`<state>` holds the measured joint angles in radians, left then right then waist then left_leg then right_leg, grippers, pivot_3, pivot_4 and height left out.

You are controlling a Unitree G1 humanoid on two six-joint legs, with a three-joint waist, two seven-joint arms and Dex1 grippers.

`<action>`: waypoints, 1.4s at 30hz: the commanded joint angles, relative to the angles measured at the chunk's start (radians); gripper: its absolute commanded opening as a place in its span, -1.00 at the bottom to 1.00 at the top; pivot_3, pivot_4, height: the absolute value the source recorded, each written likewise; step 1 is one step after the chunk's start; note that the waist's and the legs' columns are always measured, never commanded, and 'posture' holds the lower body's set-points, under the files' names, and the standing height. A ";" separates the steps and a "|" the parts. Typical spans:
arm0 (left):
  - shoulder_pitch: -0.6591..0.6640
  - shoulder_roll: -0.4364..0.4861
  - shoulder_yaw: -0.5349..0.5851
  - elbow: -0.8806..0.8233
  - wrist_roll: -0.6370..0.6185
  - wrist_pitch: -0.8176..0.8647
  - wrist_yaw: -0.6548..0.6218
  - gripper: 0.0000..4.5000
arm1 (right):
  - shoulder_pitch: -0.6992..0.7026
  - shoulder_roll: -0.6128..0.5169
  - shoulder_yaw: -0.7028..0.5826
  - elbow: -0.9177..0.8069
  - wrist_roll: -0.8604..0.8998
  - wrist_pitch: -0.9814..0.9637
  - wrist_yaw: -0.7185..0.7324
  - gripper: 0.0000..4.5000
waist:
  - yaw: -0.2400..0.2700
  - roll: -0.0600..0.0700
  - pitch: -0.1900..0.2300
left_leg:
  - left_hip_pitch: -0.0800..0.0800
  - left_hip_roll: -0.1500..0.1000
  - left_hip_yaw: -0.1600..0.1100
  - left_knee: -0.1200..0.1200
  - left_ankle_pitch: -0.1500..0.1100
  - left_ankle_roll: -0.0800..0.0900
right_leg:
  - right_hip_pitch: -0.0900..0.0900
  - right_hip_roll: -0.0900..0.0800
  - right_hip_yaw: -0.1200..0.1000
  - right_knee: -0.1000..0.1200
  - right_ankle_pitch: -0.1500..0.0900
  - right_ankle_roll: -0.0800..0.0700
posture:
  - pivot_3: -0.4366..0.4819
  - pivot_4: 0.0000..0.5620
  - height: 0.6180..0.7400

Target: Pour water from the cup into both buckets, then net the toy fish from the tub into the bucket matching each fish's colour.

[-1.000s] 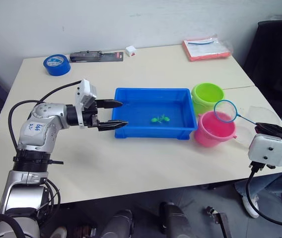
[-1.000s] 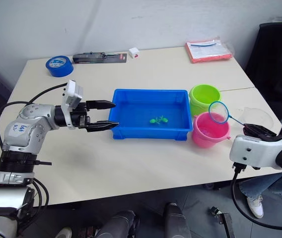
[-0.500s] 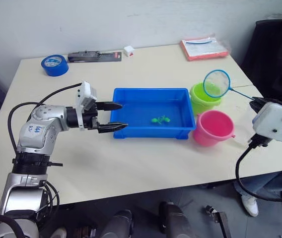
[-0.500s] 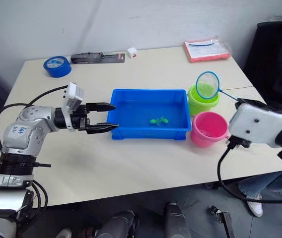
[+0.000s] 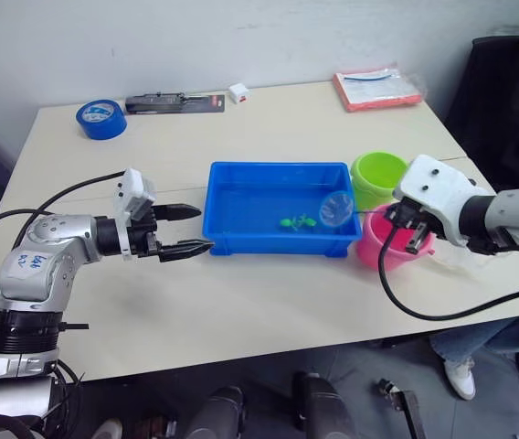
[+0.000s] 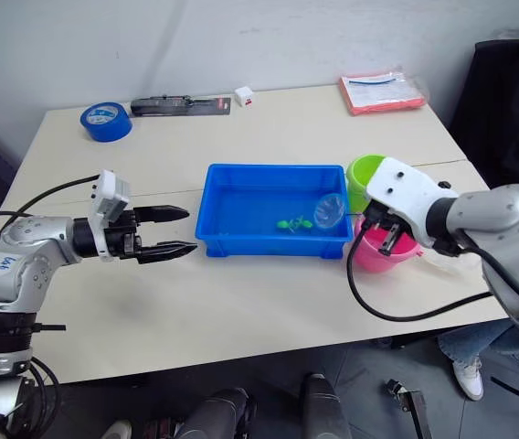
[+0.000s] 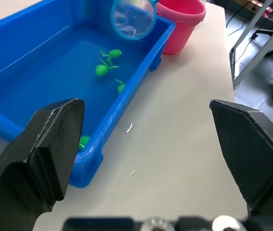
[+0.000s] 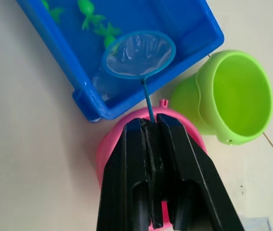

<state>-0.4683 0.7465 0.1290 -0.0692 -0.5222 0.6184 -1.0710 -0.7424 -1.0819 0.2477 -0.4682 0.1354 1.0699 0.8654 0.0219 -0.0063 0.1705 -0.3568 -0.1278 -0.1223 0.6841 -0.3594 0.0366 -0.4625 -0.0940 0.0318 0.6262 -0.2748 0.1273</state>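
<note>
My R gripper [image 8: 151,126] clamped on thin net handle, above pink bucket [image 5: 378,247]. Net [image 5: 337,209] hoop tilted over R end of tub [image 5: 241,240], just R of green fish [image 5: 294,220] lying in tub. I see green bucket [image 5: 380,176] touching pink one on far side. Clear cup [image 5: 465,261] on table [image 5: 241,302] R of pink bucket, behind R arm. L gripper [image 5: 186,230] fingers apart, empty, hovering just L of tub's near-L corner. Blue tape roll [image 5: 101,119] far L.
</note>
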 commanded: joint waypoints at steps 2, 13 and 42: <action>0.027 0.002 0.044 -0.075 -0.043 0.016 0.033 1.00 | -0.099 0.038 0.118 0.097 -0.111 -0.095 -0.016 -0.65 | 0.000 0.000 0.000 | 0.000 0.000 0.000 0.000 0.000 0.000 | 0.000 0.000 0.000 0.000 0.000 0.000 | -0.05 -0.47 1.00; 0.087 0.012 0.086 -0.149 -0.081 0.041 0.089 1.00 | -0.189 0.061 0.293 0.245 -0.353 -0.367 0.072 -0.65 | -0.001 0.000 0.000 | -0.001 0.000 0.000 -0.001 0.000 0.000 | -0.001 0.000 0.000 0.001 0.000 0.000 | -0.05 -0.47 1.00; 0.104 0.020 0.092 -0.172 -0.103 0.041 0.121 1.00 | -0.075 0.214 0.132 0.207 -0.348 -0.052 0.204 -0.65 | -0.003 0.000 0.000 | -0.001 0.000 0.000 -0.001 0.000 0.000 | 0.000 0.001 0.000 0.001 0.000 0.000 | -0.05 -0.47 1.00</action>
<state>-0.3499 0.7480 0.1944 -0.2217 -0.6071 0.6689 -0.9484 -0.8093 -0.8717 0.4195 -0.2585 -0.2284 0.9715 1.0841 0.0192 -0.0063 0.1704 -0.3576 -0.1276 -0.1228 0.6835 -0.3597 0.0363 -0.4631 -0.0934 0.0316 0.6271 -0.2748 0.1272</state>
